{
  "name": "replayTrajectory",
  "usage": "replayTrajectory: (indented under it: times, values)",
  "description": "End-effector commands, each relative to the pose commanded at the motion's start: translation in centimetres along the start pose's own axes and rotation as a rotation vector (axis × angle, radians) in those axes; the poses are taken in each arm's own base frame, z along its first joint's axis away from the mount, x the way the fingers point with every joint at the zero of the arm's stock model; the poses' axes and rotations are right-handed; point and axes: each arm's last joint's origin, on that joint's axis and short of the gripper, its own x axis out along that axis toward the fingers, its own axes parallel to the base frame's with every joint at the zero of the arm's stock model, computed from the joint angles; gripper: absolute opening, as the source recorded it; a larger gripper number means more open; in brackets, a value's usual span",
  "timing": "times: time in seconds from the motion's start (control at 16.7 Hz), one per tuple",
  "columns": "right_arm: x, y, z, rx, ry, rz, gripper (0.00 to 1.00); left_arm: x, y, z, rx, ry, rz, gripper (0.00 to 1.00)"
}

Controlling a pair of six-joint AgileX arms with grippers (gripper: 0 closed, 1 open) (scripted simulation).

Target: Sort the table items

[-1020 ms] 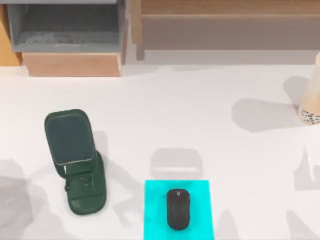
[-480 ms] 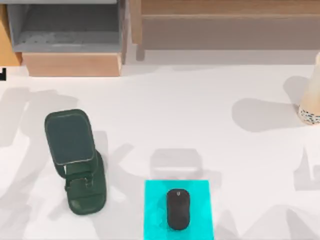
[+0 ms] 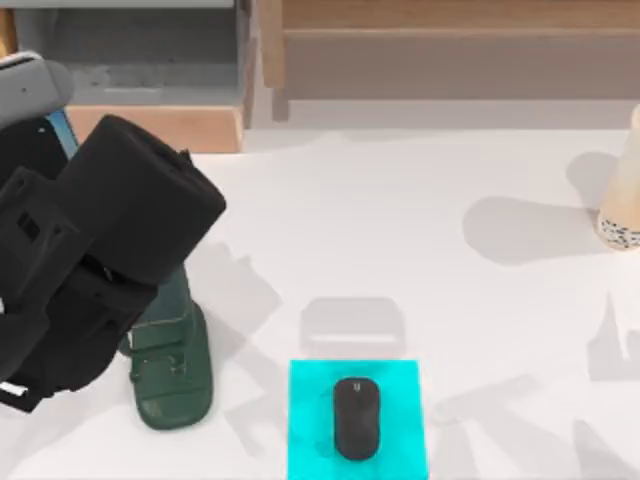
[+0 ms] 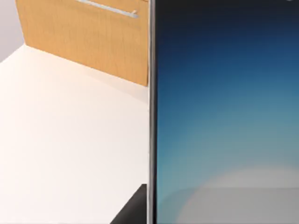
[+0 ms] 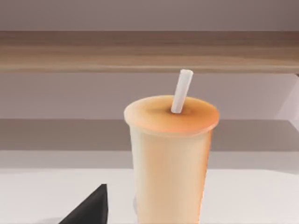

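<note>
Over the left edge of the table [image 3: 400,220], the phone [image 4: 224,116] is carried by the left gripper [image 3: 35,140], its lit screen held close before the wrist camera and off the surface. The claw is judged to be closed on the phone, since nothing else supports it there. Beneath the arm, the dark green stand [image 3: 170,380] is partly covered; it sits near the left front corner and is empty, so the phone is probably meant to be set into it (hence the screen being kept upright and facing outward).

Near the front edge, about midway, the mouse [image 3: 355,418] is laid squarely on a cyan mat [image 3: 400,385], and that item can be taken as sorted. The cup [image 3: 622,200] is left standing upright at the right edge, with a straw [image 5: 181,91] through its lid; it is faced by the right arm's wrist camera, and that arm is idle beside it. A wooden cabinet [image 4: 88,37] is set along the back left corner.
</note>
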Motion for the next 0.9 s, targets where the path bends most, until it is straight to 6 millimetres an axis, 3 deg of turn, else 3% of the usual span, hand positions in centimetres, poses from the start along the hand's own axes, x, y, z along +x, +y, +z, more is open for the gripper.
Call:
replayTrajectory:
  times: [0.24, 0.42, 0.9]
  values:
    - [0.0, 0.0, 0.0, 0.0, 0.0, 0.0, 1.0, -2.3, -0.4, -4.7, 0.037, 0.015, -0.117, 0.0]
    - [0.0, 0.0, 0.0, 0.0, 0.0, 0.0, 1.0, -2.8, -0.2, -7.1, 0.123, 0.035, -0.152, 0.0]
    - [0.0, 0.0, 0.0, 0.0, 0.0, 0.0, 1.0, -2.6, -0.2, -7.1, 0.131, 0.037, -0.156, 0.0]
